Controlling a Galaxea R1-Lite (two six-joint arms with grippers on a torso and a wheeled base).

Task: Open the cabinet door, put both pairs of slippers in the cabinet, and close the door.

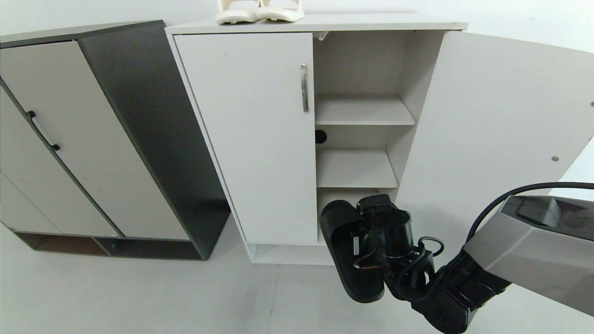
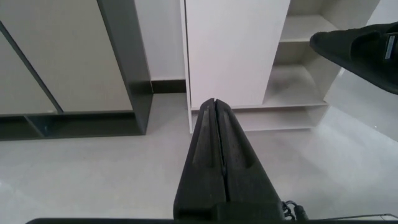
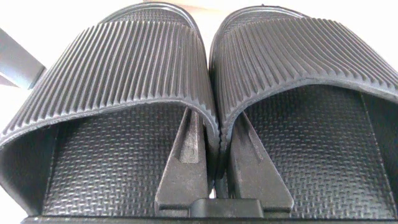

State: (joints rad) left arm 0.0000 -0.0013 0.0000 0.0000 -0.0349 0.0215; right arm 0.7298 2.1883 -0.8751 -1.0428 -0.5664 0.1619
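Observation:
A pair of black slippers (image 1: 345, 253) hangs in front of the white cabinet's (image 1: 246, 139) lowest compartment, toes up. My right gripper (image 1: 369, 234) is shut on them. In the right wrist view its fingers (image 3: 186, 158) sit inside the two black slippers (image 3: 137, 81) and pinch their inner walls together. The cabinet's right door (image 1: 501, 116) stands wide open and its left door is shut. A pair of white slippers (image 1: 260, 11) rests on the cabinet top. My left gripper (image 2: 215, 106) is shut and empty, held low over the floor facing the cabinet, with the black slippers (image 2: 360, 46) off to its right.
Inside the open half are two bare shelves (image 1: 362, 111) and a bottom compartment. A grey and dark cabinet (image 1: 93, 139) stands to the left of the white one, with its doors shut. Bare floor (image 1: 162, 297) lies in front of both.

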